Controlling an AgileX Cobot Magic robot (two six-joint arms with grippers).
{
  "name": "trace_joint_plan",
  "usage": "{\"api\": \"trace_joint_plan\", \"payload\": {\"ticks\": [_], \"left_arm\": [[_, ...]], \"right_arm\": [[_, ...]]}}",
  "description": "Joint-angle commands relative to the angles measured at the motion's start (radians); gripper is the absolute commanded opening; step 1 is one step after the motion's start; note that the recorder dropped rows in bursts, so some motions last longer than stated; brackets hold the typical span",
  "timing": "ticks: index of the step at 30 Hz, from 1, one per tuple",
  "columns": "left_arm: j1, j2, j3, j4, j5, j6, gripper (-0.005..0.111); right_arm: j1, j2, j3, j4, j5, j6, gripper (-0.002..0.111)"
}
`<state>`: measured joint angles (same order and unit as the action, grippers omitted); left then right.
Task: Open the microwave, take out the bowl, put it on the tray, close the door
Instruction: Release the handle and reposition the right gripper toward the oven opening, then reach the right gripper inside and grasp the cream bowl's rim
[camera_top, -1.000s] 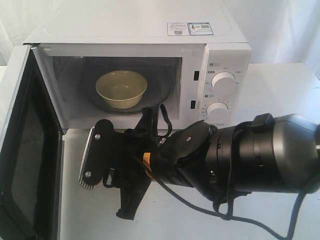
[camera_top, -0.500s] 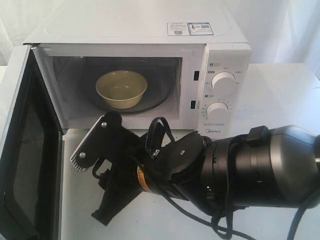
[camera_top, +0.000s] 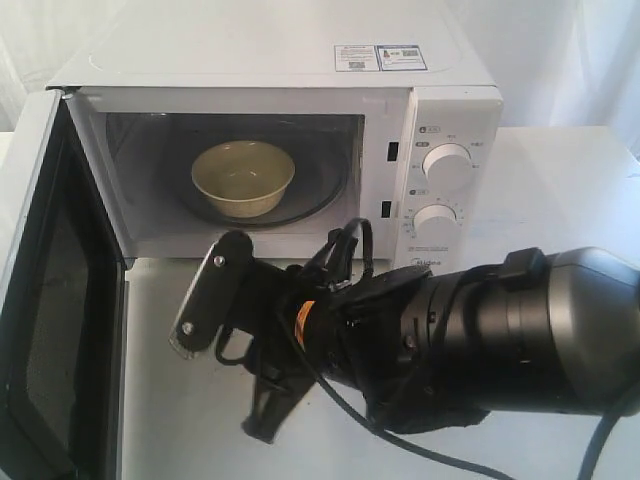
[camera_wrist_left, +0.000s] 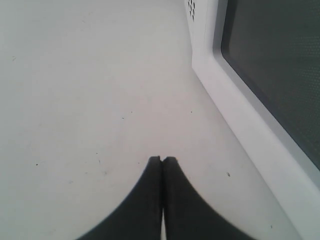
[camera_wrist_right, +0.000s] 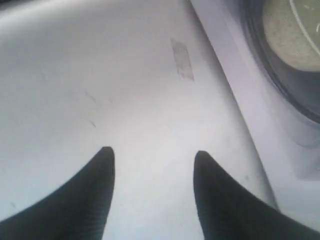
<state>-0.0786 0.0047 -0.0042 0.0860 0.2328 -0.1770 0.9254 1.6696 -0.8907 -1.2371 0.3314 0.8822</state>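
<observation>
The microwave (camera_top: 270, 60) fills the exterior view from 10 to 1 o'clock, standing on the white table (camera_top: 560, 180). The right arm (camera_top: 500, 330), a thick black barrel, enters from 4 o'clock and reaches toward 9 o'clock, wrist rolled so the fingers stack slantwise. The door (camera_top: 55, 310) stands wide open at 8 o'clock. The right gripper (camera_wrist_right: 152, 152), jaws spread and holding nothing, sits low before the cavity's sill. The bowl (camera_top: 243, 178) rests on the turntable (camera_top: 320, 195) inside, at 12 o'clock from that gripper. The left gripper (camera_wrist_left: 162, 159) has its tips pressed together above the table, beside the door.
</observation>
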Motion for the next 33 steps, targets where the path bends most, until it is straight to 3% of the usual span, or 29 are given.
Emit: {"api": "trace_joint_plan", "payload": {"ticks": [1, 4, 7, 12, 16, 19, 22, 33], "left_arm": [[0.0, -0.005, 0.004, -0.003, 0.0, -0.004, 0.0], [0.0, -0.005, 0.004, -0.003, 0.0, -0.004, 0.0], [0.0, -0.005, 0.004, -0.003, 0.0, -0.004, 0.0], [0.0, -0.005, 0.004, -0.003, 0.0, -0.004, 0.0], [0.0, -0.005, 0.004, -0.003, 0.0, -0.004, 0.0], [0.0, -0.005, 0.004, -0.003, 0.0, -0.004, 0.0], [0.0, -0.005, 0.004, -0.003, 0.0, -0.004, 0.0], [0.0, -0.005, 0.004, -0.003, 0.0, -0.004, 0.0]], "right_arm": [[-0.001, -0.016, -0.048, 0.452, 0.204, -0.715, 0.046], [-0.019, -0.016, -0.078, 0.592, 0.235, -0.9, 0.046], [-0.019, -0.016, -0.078, 0.574, 0.155, -0.982, 0.046], [-0.023, 0.008, -0.078, 0.297, -0.016, -0.98, 0.046], [-0.084, 0.052, -0.086, 0.112, -0.162, -0.964, 0.046], [-0.129, 0.09, -0.128, 0.116, -0.165, -0.959, 0.046], [-0.176, 0.131, -0.234, 0.24, -0.252, -0.945, 0.046], [-0.265, 0.301, -0.421, 0.253, -0.268, -0.92, 0.046]]}}
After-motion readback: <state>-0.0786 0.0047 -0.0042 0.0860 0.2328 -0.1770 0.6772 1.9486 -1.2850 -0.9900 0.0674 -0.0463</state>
